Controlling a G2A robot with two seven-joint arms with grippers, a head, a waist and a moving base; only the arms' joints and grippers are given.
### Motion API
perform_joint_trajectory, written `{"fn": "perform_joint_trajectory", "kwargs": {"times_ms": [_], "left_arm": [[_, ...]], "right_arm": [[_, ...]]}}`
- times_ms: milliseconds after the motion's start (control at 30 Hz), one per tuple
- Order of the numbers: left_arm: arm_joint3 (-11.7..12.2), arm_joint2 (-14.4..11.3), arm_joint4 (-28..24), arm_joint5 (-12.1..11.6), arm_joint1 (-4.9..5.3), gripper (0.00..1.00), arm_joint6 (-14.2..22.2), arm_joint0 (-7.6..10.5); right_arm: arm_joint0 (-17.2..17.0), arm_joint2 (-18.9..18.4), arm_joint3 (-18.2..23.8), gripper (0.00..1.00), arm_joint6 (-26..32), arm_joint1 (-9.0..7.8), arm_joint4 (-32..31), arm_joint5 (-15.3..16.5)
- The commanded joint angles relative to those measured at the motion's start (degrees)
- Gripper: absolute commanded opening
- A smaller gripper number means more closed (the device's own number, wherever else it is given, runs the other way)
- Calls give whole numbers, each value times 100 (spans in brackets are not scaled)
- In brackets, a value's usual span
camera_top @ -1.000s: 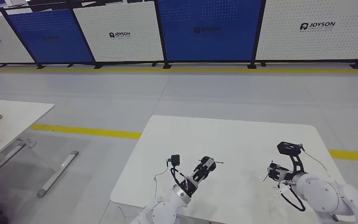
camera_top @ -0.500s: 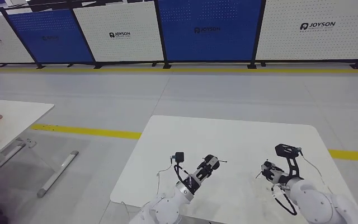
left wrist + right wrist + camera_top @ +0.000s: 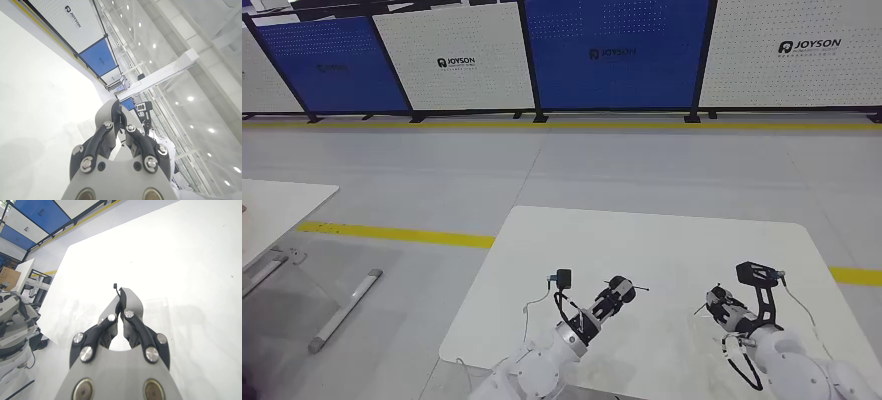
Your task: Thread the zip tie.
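My left arm [image 3: 537, 372] and right arm [image 3: 794, 368] wear glossy white shells with dark rings at the joints. Each wrist carries a black camera bracket [image 3: 757, 275], and thin black cables [image 3: 732, 362] loop back to the forearm. The left gripper [image 3: 118, 106] has a pale grey palm plate and curved black links pinned with silver screws [image 3: 86, 165]. Its grey fingers [image 3: 103, 113] are lined with ribbed black pads [image 3: 115, 113]. The right gripper [image 3: 121, 294] is built the same, with smooth round studs [image 3: 86, 351] on the pivots. Two brassy bolts [image 3: 83, 391] sit low on each palm.
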State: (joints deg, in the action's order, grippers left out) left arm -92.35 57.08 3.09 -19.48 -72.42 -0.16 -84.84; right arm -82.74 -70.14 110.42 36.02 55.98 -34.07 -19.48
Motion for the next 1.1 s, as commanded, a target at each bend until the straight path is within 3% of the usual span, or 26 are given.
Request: {"fn": "perform_joint_trajectory", "kwargs": {"times_ms": [0, 733, 833, 1067], "left_arm": [[0, 0, 0, 0, 0, 0, 0, 0], [0, 0, 0, 0, 0, 0, 0, 0], [21, 3, 334, 0, -3, 0, -220, 23], [43, -250, 1088, 0, -1, 0, -671, 81]], "right_arm": [[0, 0, 0, 0, 0, 0, 0, 0], [0, 0, 0, 0, 0, 0, 0, 0], [0, 0, 0, 0, 0, 0, 0, 0], [0, 0, 0, 0, 0, 0, 0, 0]]}}
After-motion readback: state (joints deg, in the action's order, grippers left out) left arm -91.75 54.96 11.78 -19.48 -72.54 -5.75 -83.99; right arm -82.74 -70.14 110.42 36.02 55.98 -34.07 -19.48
